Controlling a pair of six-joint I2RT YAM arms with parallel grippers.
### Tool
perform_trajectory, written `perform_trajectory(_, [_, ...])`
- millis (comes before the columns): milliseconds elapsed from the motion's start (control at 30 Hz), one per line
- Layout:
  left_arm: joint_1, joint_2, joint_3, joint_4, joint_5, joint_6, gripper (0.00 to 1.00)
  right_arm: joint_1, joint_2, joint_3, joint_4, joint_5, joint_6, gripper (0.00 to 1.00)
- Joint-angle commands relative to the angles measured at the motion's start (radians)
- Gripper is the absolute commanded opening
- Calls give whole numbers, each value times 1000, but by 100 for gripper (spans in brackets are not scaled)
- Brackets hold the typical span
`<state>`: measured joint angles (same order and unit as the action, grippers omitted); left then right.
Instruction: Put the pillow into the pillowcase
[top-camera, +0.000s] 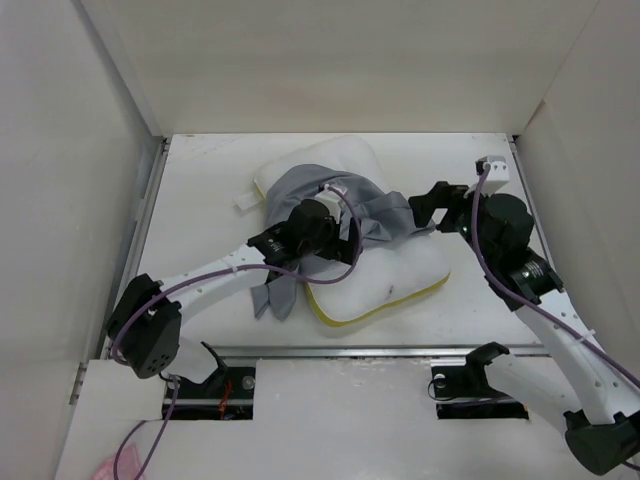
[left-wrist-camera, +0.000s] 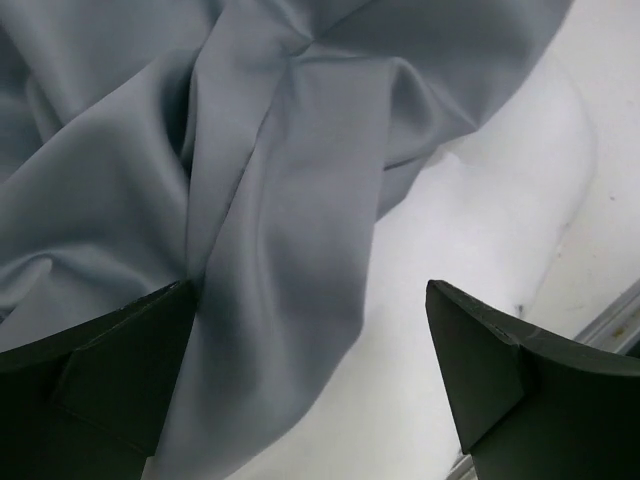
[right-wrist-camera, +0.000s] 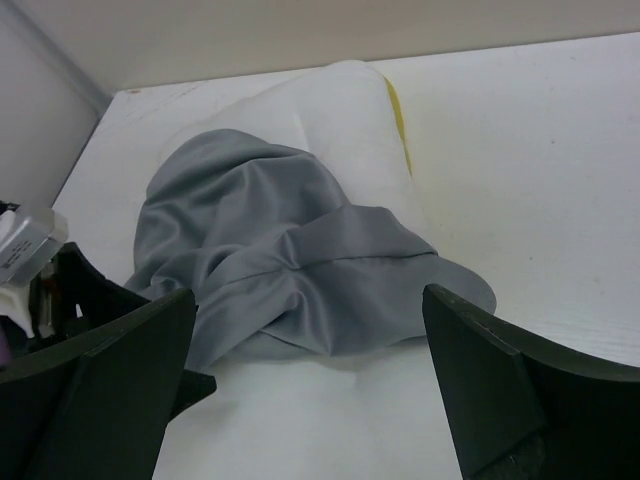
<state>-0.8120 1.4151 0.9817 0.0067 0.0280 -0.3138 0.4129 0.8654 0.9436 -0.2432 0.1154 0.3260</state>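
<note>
Lying bunched atop pillow (top-camera: 400, 272): pillowcase (top-camera: 290, 190), beneath left claw (left-wrist-camera: 310, 290).

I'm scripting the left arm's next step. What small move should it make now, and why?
Probably lower the left fingers and close them on the grey fold between them. The pillowcase lies bunched on top of the pillow, not around it. The right fingers are open too and nothing is held, so the cloth likely needs gripping first.

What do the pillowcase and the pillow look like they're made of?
Pillowcase: thin grey woven cloth, slight sheen, maybe cotton-polyester; it drapes in soft creases. Pillow: matte white fabric over soft stuffing, judging by its puffed, dented shape; yellow piping trims its edge.
</note>
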Motion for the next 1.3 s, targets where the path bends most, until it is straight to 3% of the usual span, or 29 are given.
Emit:
perform_trajectory(0, [-4, 10, -20, 13, -72, -40, 100, 3, -46, -9, -24, -11, 13, 100])
perform_trajectory(133, [-4, 10, -58, 35, -92, -41, 95, 3, -84, -32, -22, -2, -50, 100])
perform_trajectory(233, [-4, 21, -58, 24, -123, -51, 66, 3, -85, -46, -39, 76, -16, 100])
perform_trajectory(267, [-4, 36, -58, 13, -138, -60, 52, 3, -85, -55, -74, 98, 11, 100])
perform_trajectory(300, [-4, 36, -58, 13, -175, -70, 25, 3, -60, -55, -90, 107, 37, 100])
perform_trajectory(333, [-4, 51, -49, 0, -198, -91, 8, 3, -49, -55, -105, 118, 47, 100])
perform_trajectory(367, [-4, 62, -28, -19, -220, -102, 0, 3, -39, -55, -117, 118, 47, 100])
perform_trajectory(633, [118, -14, 166, -106, -575, -131, 0, 3, 17, -126, -202, 115, 74, 100])
perform_trajectory(767, [209, -48, 268, -165, -676, -125, 0, 3, 8, -170, -237, 129, 116, 100])
perform_trajectory(967, [316, -102, 308, -176, -631, -82, 0, 12, 87, -253, -61, 32, 169, 100])
perform_trajectory(1133, [326, -136, 299, -157, -574, -56, 0, 75, 384, -191, 24, 99, 234, 98])
perform_trajectory(1167, [326, -136, 299, -166, -574, -44, 0, 85, 427, -171, 24, 168, 243, 94])
perform_trajectory(1233, [326, -136, 313, -180, -594, -44, 0, 86, 524, -99, -66, 272, 359, 38])
perform_trajectory(1267, [335, -146, 313, -180, -594, -44, 0, 86, 544, -76, -112, 338, 411, 21])
